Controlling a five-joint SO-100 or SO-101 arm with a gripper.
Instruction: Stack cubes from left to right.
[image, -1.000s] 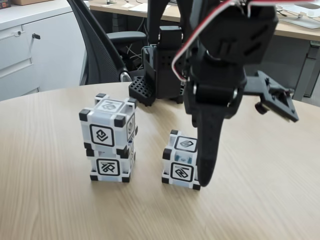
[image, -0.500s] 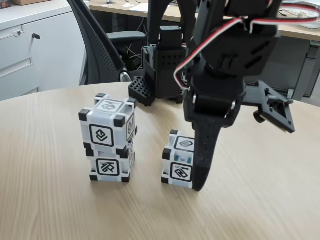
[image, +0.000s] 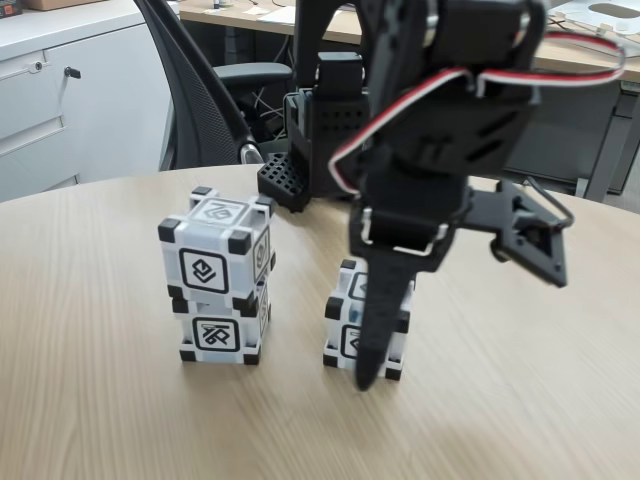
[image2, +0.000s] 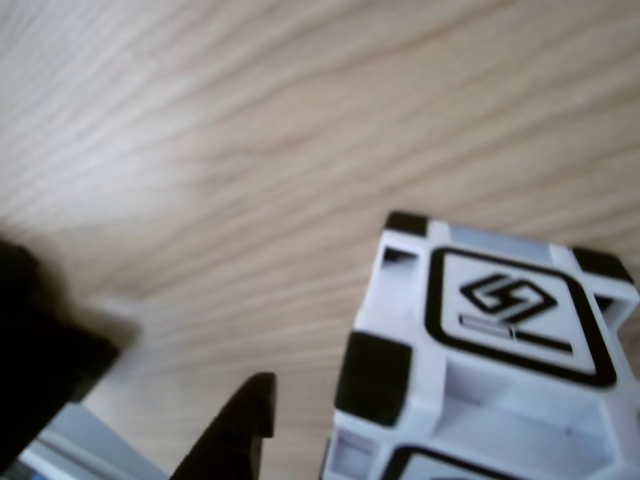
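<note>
Two cubes stand stacked at the left of the wooden table in the fixed view, the upper cube (image: 214, 254) sitting a little skewed on the lower cube (image: 219, 332). A third cube (image: 345, 322) stands alone to their right. My gripper (image: 458, 328) is open, its jaws spread wide. Its long black finger (image: 377, 315) hangs down in front of the lone cube and covers that cube's middle; the wrist camera juts out to the right, clear of the cube. In the other view the lone cube (image2: 490, 350) is close at lower right, with a black fingertip (image2: 238, 428) just left of it.
The arm's black base (image: 310, 150) stands at the table's far edge (image: 100, 185), with an office chair (image: 200, 90) and white cabinets (image: 60, 90) behind. Bare wood (image: 520, 400) lies in front of and to the right of the cubes.
The gripper has swung left: its long finger went from the lone cube's right side to in front of it. None of the three cubes has moved.
</note>
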